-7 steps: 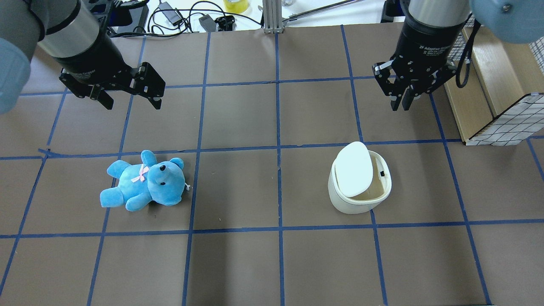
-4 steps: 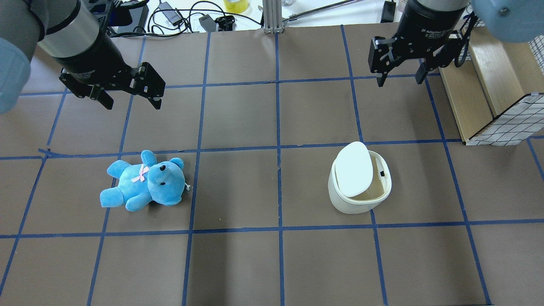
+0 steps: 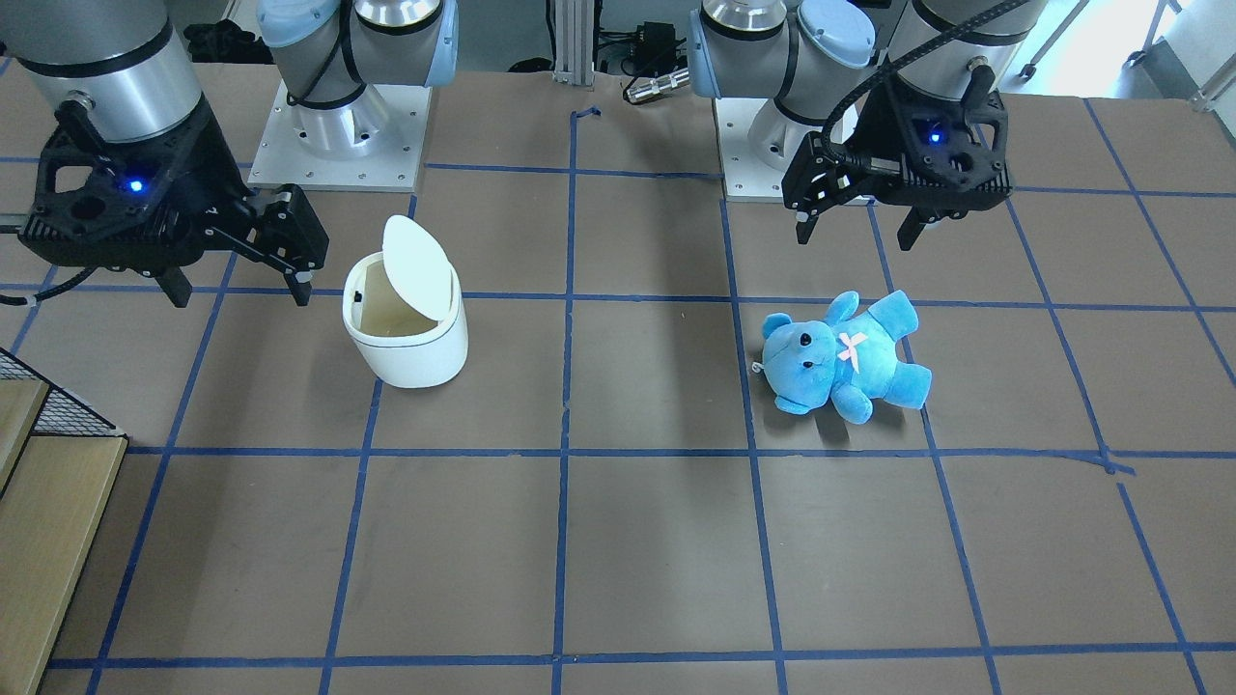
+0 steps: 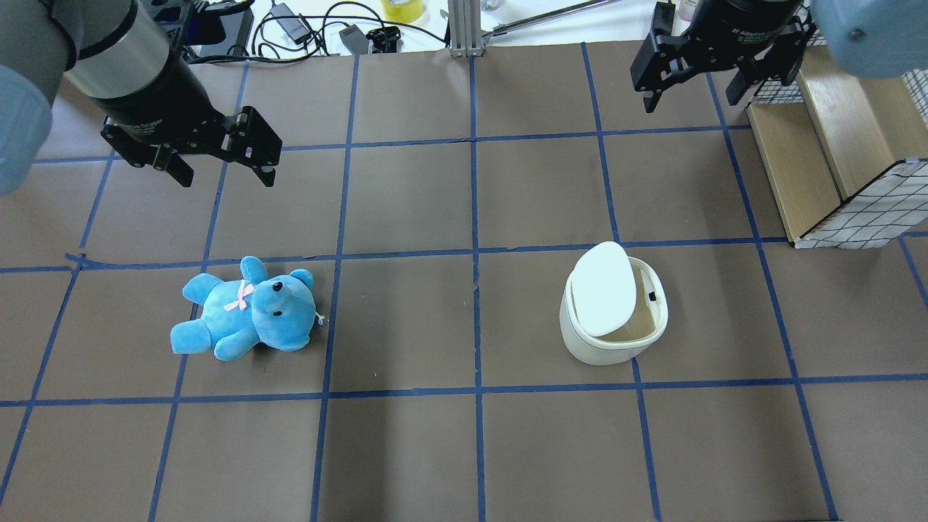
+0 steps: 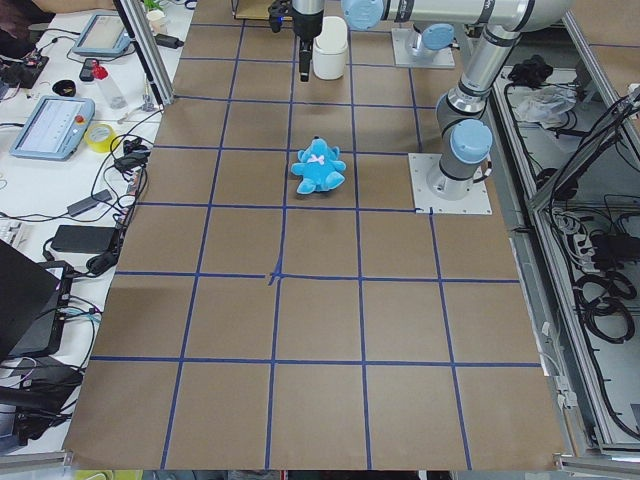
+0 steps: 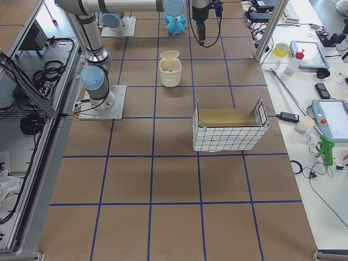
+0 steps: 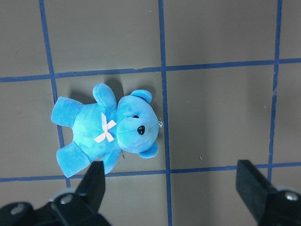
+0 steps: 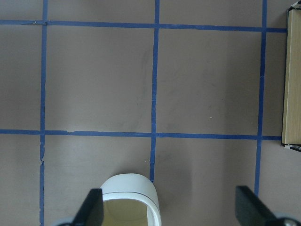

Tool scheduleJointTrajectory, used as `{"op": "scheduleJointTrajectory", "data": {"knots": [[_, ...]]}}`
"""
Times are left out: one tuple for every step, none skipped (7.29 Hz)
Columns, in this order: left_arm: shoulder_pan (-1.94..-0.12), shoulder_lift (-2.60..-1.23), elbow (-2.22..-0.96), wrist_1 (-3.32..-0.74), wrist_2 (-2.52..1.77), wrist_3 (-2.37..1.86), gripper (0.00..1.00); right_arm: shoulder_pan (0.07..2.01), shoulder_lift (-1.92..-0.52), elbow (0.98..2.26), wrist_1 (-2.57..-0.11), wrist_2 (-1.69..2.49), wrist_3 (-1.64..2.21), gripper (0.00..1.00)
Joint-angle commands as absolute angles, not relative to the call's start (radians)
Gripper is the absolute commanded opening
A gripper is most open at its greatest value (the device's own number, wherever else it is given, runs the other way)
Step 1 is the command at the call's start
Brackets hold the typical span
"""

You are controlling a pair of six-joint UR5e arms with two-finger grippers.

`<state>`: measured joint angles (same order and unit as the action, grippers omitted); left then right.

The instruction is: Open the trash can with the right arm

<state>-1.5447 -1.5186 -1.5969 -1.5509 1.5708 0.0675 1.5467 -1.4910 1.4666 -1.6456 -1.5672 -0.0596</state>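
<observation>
Overhead exterior view: the right gripper (image 4: 689, 98) hangs in the air with its two fingers spread wide, and it holds nothing. The trash can (image 4: 589, 346) sits well apart from it on the table (image 4: 406, 449). Its lid (image 4: 604, 288) is tipped up and its tan inside shows. The left gripper (image 4: 226, 174) is spread wide too, apart from the blue teddy (image 4: 246, 319).

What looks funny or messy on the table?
Nothing is spilled or broken. The teddy lies flat on its back instead of sitting up, and the lid of the bin stands tipped up, so the bin is open.
</observation>
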Motion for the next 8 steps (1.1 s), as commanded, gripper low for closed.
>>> {"op": "scheduleJointTrajectory", "data": {"knots": [[-1.545,-1.519,-1.597,-1.551,1.571,0.067,1.00,1.536,-1.491,1.462,-1.556,-1.552,-0.083,1.00],[-1.545,-1.519,-1.597,-1.551,1.571,0.067,1.00,1.536,-1.491,1.459,-1.554,-1.549,-0.089,1.00],[-1.545,-1.519,-1.597,-1.551,1.571,0.067,1.00,1.534,-1.502,1.453,-1.514,-1.560,-0.097,1.00],[-1.545,-1.519,-1.597,-1.551,1.571,0.067,1.00,1.535,-1.526,1.460,-1.478,-1.565,-0.081,0.97],[-1.545,-1.519,-1.597,-1.551,1.571,0.067,1.00,1.537,-1.549,1.468,-1.477,-1.565,-0.069,0.96],[-1.545,-1.519,-1.597,-1.551,1.571,0.067,1.00,1.536,-1.554,1.470,-1.477,-1.565,-0.071,0.96],[-1.545,-1.519,-1.597,-1.551,1.571,0.067,1.00,1.534,-1.554,1.470,-1.477,-1.565,-0.083,0.96],[-1.545,-1.519,-1.597,-1.551,1.571,0.067,1.00,1.534,-1.554,1.470,-1.477,-1.562,-0.089,0.99]]}}
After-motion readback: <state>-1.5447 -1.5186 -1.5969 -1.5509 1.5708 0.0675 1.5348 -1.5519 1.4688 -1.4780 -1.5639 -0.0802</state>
